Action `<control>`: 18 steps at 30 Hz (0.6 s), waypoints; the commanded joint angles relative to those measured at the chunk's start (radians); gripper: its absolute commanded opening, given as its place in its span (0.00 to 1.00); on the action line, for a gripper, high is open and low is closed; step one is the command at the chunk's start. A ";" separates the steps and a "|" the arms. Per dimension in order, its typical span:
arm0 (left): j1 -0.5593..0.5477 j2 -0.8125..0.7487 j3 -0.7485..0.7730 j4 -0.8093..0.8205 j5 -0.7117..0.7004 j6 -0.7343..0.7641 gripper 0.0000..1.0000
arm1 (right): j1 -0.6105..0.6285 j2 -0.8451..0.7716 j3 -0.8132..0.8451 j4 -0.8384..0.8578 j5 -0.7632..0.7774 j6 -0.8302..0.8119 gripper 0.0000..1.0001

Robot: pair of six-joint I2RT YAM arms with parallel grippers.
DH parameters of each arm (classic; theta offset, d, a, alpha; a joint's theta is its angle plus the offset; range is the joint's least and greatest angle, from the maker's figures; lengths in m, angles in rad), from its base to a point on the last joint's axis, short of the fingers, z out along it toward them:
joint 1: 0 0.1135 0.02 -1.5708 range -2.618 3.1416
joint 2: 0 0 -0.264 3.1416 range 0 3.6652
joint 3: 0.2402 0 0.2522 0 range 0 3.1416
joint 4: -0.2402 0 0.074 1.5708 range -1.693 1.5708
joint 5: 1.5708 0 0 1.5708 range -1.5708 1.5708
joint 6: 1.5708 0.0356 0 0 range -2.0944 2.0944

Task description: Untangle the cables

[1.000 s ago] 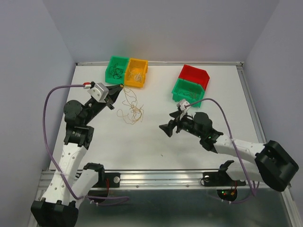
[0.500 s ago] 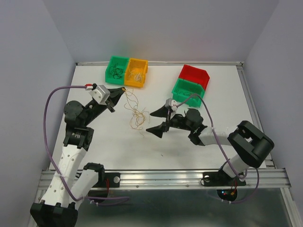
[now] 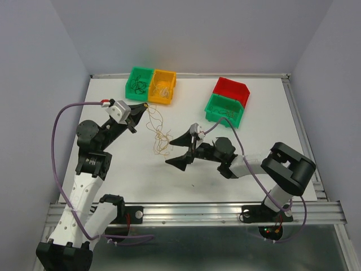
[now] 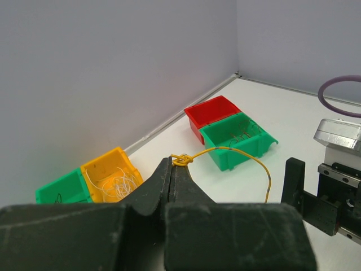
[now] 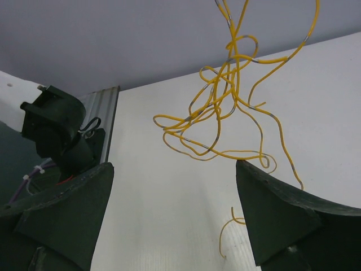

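My right end effector (image 3: 172, 149) has swung left, jaws spread wide, and sits just beside the cables (image 3: 159, 135). My left end effector (image 3: 144, 106) pinches their top knot, dangling the tangle above the tabletop (image 3: 186, 107) so the strands hang loose for picking.

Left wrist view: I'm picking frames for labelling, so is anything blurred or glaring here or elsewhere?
Left wrist: the left tool looms dark and soft up close; the yellow cable it pinches is sharp. Right wrist: tangle crisp, no glare. Top external: even light, soft shadows.
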 commanded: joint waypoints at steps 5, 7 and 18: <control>-0.007 -0.028 0.023 0.036 -0.023 0.010 0.00 | 0.050 0.031 0.040 0.141 0.085 0.005 0.94; -0.008 -0.032 0.022 0.036 -0.024 0.012 0.00 | 0.062 0.054 0.061 0.147 0.096 0.005 0.94; -0.010 -0.049 0.016 0.036 -0.024 0.012 0.00 | 0.079 0.196 0.161 0.266 0.191 0.034 0.92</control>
